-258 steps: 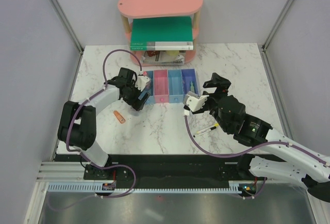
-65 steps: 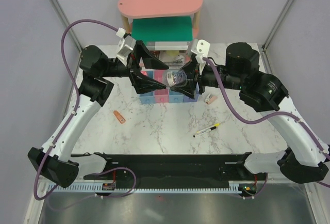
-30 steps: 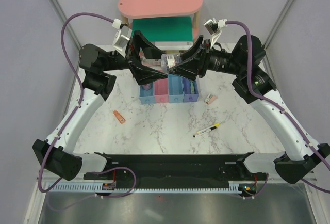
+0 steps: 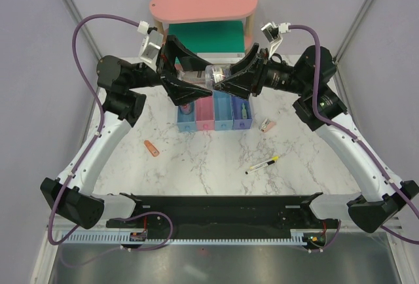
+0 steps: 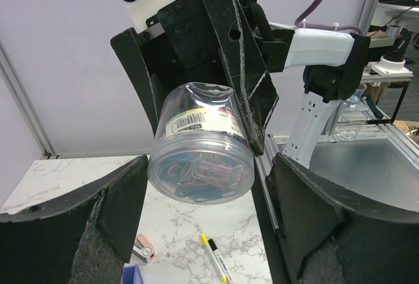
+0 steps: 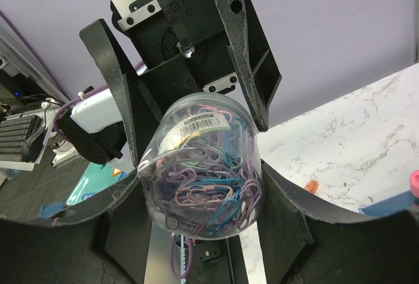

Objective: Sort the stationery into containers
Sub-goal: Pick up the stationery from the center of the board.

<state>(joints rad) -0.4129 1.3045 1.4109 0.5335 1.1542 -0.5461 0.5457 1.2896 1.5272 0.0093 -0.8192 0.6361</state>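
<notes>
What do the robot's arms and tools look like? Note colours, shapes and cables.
The left arm and right arm have white curved links and black joints. The left tool and right tool each have two broad black wedge-shaped fingers. A purple cable loops to a white camera block at each wrist.
</notes>
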